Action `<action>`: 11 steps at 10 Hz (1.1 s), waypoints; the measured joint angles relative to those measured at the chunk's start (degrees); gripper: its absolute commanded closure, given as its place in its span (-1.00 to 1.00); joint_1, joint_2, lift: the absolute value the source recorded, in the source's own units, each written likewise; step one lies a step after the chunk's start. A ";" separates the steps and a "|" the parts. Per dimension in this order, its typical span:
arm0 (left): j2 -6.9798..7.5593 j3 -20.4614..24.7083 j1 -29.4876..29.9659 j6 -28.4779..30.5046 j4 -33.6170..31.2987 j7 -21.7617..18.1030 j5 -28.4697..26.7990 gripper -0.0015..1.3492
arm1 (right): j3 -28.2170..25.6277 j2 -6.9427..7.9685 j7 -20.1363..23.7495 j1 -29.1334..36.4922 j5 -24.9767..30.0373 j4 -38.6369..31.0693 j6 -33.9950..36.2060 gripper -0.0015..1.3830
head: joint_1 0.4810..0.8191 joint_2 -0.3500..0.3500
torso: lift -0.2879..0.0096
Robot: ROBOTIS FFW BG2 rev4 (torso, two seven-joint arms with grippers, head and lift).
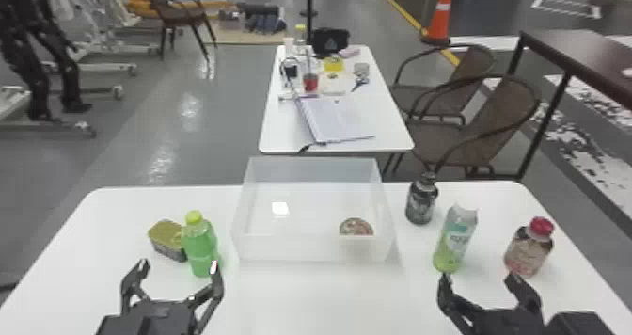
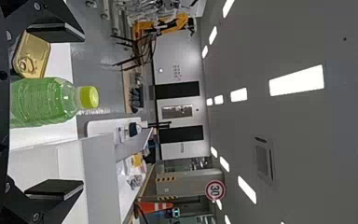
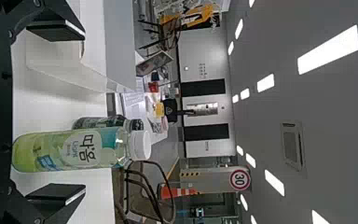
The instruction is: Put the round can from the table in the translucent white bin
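Fingers (image 1: pixel 216 282) stand apart on 2 empty grippers: the left gripper (image 1: pixel 179 265) near a green bottle (image 1: pixel 200 247) toward the table's (image 1: pixel 319 301) left edge, the right gripper (image 1: pixel 478 279) toward its right edge. The round can (image 1: pixel 356 227) sits inside the translucent white bin (image 1: pixel 312 169), by its near right corner.

Interior, brightly lit from overhead; soft shadows.
Ceiling lights (image 2: pixel 296 80): white, glaring, in rows across the right half of both wrist views; ceiling (image 2: pixel 335 135) mid-grey around them. Translucent white bin (image 1: pixel 301 250): one hard white reflection inside, left of the head view's centre. Floor (image 1: pixel 225 103): patchy, streaked glare, upper left of the head view. Table (image 1: pixel 329 301): near-white across the lower half, a faint shadow along the bin's right side.
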 measured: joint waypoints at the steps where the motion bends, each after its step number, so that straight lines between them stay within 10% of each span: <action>1: 0.00 -0.01 0.00 0.23 -0.11 -0.03 -0.01 -0.72 | 0.00 0.04 0.00 0.07 0.36 -0.34 0.66 -0.79 | -0.60 0.00 | 0.26; 11: 0.00 -0.14 -0.34 1.71 -0.41 -0.43 -0.06 -0.72 | 0.09 0.05 0.62 -0.28 -1.09 -0.69 4.54 -0.79 | -0.60 0.00 | 0.26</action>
